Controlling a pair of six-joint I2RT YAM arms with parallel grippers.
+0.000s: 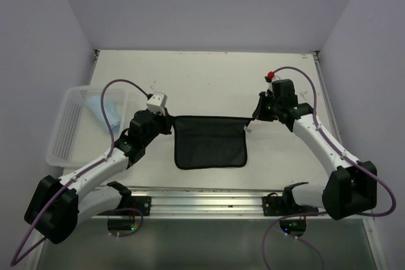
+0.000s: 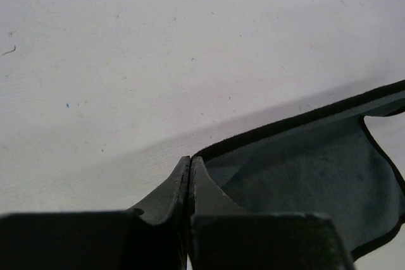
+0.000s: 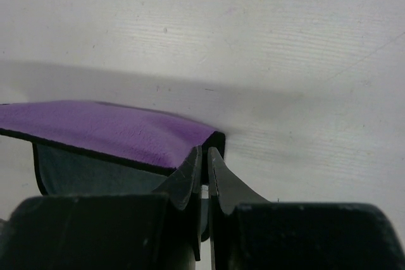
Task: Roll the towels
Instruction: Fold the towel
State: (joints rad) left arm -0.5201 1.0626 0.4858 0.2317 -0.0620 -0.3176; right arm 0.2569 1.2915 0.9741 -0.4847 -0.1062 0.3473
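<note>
Left gripper [image 1: 169, 124] [image 2: 190, 159]: fingers pressed flat together, and the far-left corner of the dark towel [image 1: 211, 143] [image 2: 304, 162] runs right into the tips, so we read it as a pinch on that corner. Right gripper [image 1: 255, 117] [image 3: 204, 150]: also closed, with a thin slit between the fingers, nipping the opposite top corner. In the right wrist view the cloth is turned over at the pinch, showing its purple face [image 3: 120, 128] with a black hem, and the grey side hangs below.

From above, the far edge of the dark towel is stretched straight between the two grippers. The rest of it is spread flat toward the arm bases, roughly square, with rounded near corners. The white tag [image 1: 247, 129] sticks out at the right edge, just below the right gripper. The towel is unrolled and sits mid-table, between the two arms.

The table [image 1: 209, 80] is white and lightly speckled; in both wrist views it lies bare beyond the fingertips, with the towel's shadow on it.

The light blue towel [image 1: 104, 109] is well apart to the left, bunched in the far end of the white mesh basket [image 1: 63, 137], which sits at the left table edge beside the left arm. We see neither gripper touching it.
</note>
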